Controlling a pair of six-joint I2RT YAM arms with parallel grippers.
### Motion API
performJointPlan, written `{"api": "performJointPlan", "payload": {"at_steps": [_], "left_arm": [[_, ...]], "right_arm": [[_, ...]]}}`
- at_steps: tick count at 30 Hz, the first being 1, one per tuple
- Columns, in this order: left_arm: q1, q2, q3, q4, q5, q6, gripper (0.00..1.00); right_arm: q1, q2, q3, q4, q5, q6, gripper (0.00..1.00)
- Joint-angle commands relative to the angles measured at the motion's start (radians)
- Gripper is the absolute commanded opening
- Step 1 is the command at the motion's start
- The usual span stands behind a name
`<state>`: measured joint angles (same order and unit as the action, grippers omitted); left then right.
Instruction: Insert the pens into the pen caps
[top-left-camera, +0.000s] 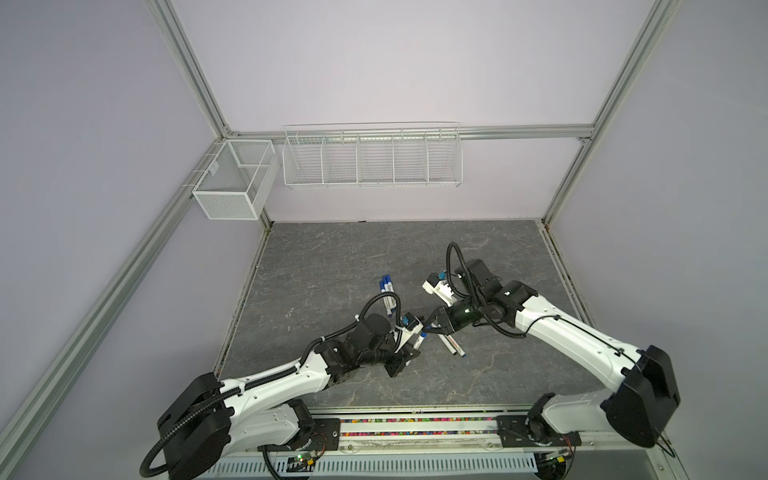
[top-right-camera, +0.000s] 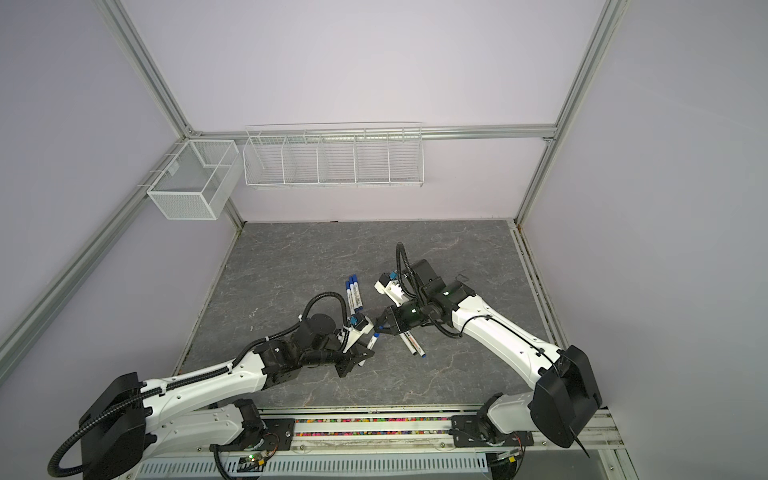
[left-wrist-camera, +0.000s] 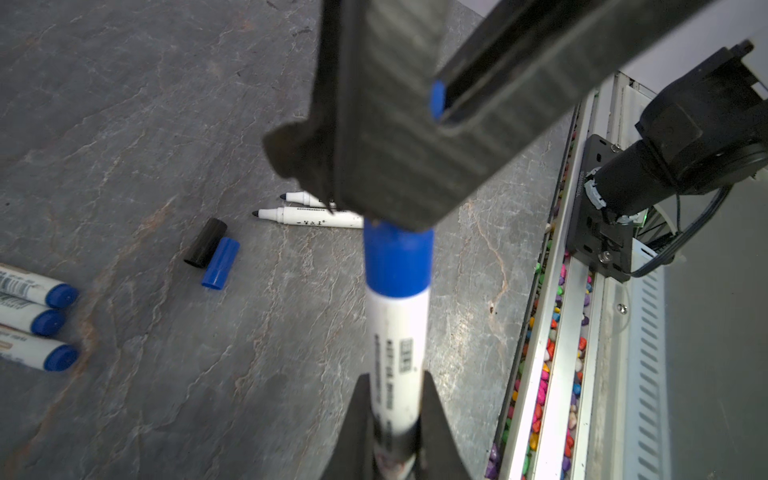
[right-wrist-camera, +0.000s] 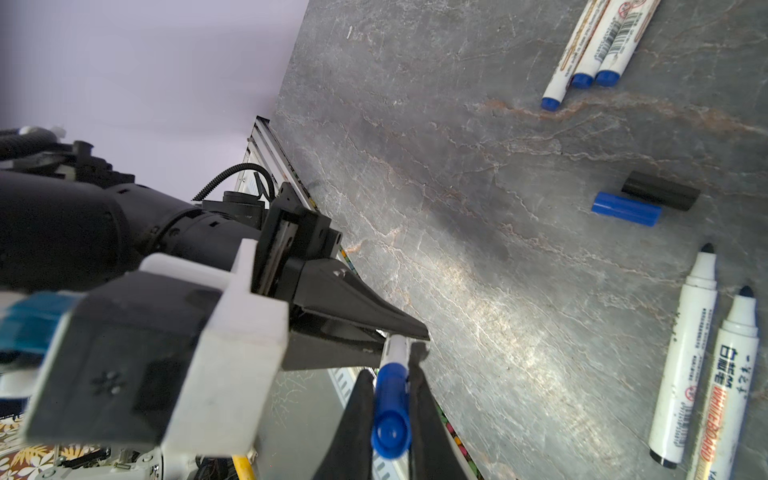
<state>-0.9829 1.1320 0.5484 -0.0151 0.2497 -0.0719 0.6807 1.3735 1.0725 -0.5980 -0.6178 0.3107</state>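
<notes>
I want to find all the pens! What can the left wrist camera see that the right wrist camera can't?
Only the left wrist view: the printing on the held pen, gripped by the left end effector, and the right arm's base. Only the right wrist view: the round end of the blue cap in the right end effector, and the left arm's camera housing. Both: the loose black cap, the loose blue cap, two uncapped pens and three pens lying together.

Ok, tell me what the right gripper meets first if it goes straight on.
The pen held in the left gripper. The right gripper points along it, and its blue cap sits on the pen's tip. Depth beyond is unclear.
</notes>
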Motion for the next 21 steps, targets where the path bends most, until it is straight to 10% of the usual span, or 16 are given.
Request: {"api": "performJointPlan", "payload": {"at_steps": [1, 21], "left_arm": [[0.006, -0.076, 0.072, 0.500, -0.079, -0.027, 0.00], [0.101, -0.100, 0.104, 0.543, -0.053, -0.067, 0.00]], "right_arm": [[0.046, 0.053, -0.077, -0.082, -0.071, 0.032, 0.07], [0.070, 0.150, -0.084, -0.206, 0.030, -0.058, 0.07]]}}
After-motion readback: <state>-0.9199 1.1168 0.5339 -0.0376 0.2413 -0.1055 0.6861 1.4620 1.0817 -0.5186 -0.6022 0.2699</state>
